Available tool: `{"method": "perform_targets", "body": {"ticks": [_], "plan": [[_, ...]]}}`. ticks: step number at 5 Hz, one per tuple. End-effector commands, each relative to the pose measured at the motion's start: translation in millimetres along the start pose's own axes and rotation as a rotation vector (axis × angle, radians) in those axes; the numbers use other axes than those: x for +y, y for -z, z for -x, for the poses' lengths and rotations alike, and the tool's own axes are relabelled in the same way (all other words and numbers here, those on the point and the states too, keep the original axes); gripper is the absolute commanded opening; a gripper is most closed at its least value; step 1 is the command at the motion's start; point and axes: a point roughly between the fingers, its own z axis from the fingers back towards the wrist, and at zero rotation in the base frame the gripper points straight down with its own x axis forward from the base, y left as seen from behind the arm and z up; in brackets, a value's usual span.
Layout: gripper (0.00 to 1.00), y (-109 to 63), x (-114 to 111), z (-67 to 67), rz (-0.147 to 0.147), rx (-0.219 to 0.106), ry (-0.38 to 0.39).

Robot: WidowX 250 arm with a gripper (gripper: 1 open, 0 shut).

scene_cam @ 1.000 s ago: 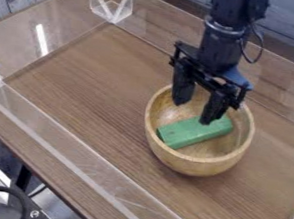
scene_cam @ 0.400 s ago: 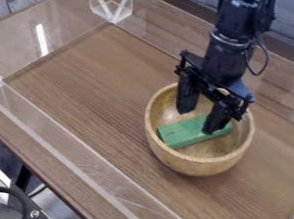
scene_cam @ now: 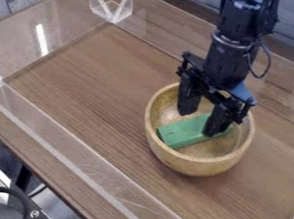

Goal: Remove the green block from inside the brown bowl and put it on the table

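Camera view: gripper [scene_cam: 203, 109] points down into brown bowl [scene_cam: 169, 153], fingers apart around green block [scene_cam: 187, 135], grip unclear. Block lies inside bowl. Bowl sits near table's [scene_cam: 73, 82] middle.

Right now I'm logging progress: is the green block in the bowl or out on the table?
Still in. The green block lies inside the bowl, with the open gripper lowered around its far end.

A matte green block [scene_cam: 187, 135] lies in a smooth wooden bowl [scene_cam: 172, 152] on a wood-grain table [scene_cam: 99, 85].
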Motion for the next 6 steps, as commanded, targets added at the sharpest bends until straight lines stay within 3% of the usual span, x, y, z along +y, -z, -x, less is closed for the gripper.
{"method": "perform_targets", "body": {"ticks": [1,6], "plan": [[1.00,-22.5,-3,-0.7,-0.016,-0.076,0.026],[1.00,-6.1,0,-4.2,-0.005,-0.065,0.071]]}}
